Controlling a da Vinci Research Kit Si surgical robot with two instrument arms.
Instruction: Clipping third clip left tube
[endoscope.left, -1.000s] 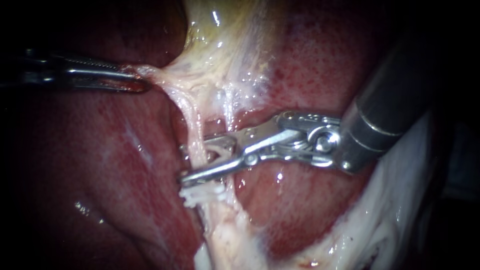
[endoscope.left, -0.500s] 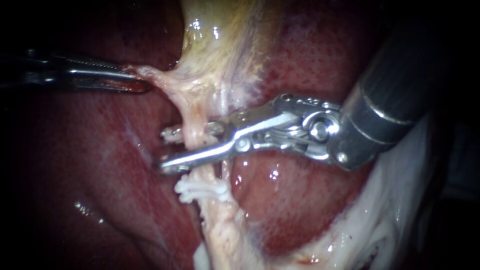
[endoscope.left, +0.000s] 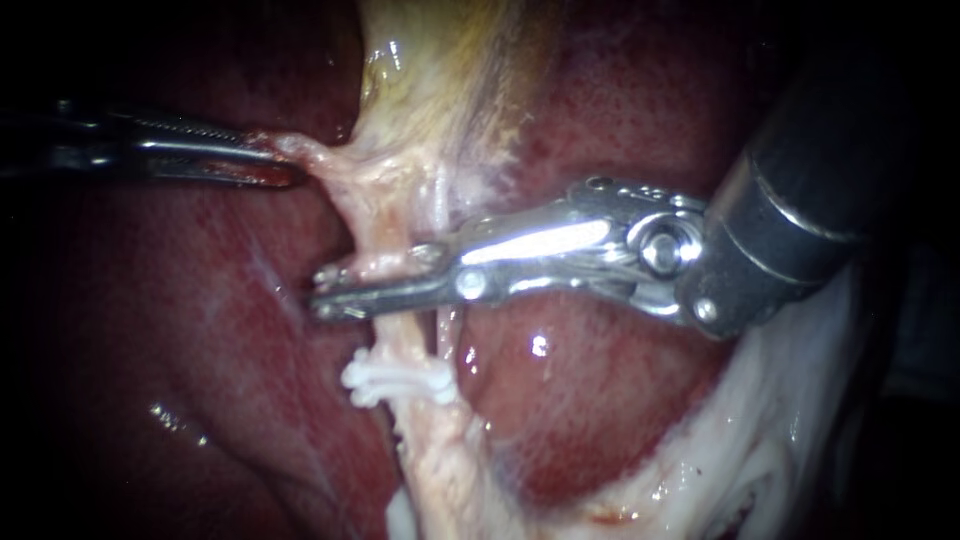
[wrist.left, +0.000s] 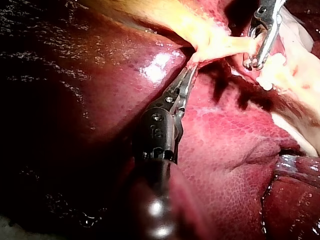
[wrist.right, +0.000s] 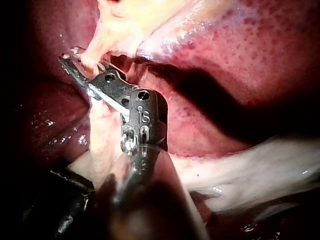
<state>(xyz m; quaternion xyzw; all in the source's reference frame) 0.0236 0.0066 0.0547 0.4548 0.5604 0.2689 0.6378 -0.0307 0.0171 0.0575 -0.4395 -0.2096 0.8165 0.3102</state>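
Note:
The pale left tube (endoscope.left: 385, 235) runs down from the yellowish gallbladder (endoscope.left: 450, 80) over the dark red liver (endoscope.left: 200, 330). My right instrument (endoscope.left: 325, 290) lies across this tube, its jaws closed down on it from both sides, just above a white clip (endoscope.left: 395, 380) that sits on the tube. My left instrument (endoscope.left: 280, 160) is shut on a pale tag of tissue (endoscope.left: 320, 155) at the gallbladder's base and holds it out sideways. In the left wrist view my left instrument (wrist.left: 191, 67) grips the tissue, with my right instrument (wrist.left: 252, 62) beyond it. The right wrist view shows my right instrument (wrist.right: 75, 57) clamped over the tube (wrist.right: 102, 130).
A thinner pale strand (endoscope.left: 445, 335) runs beside the left tube and passes behind the right jaws. White fatty tissue (endoscope.left: 760, 450) borders the liver below the right shaft (endoscope.left: 800, 210). Liver lobes surround the tube on both sides.
The right jaws moved up the tube away from the white clip, slid further across it, and closed from wide open to clamped. The left instrument has kept its hold.

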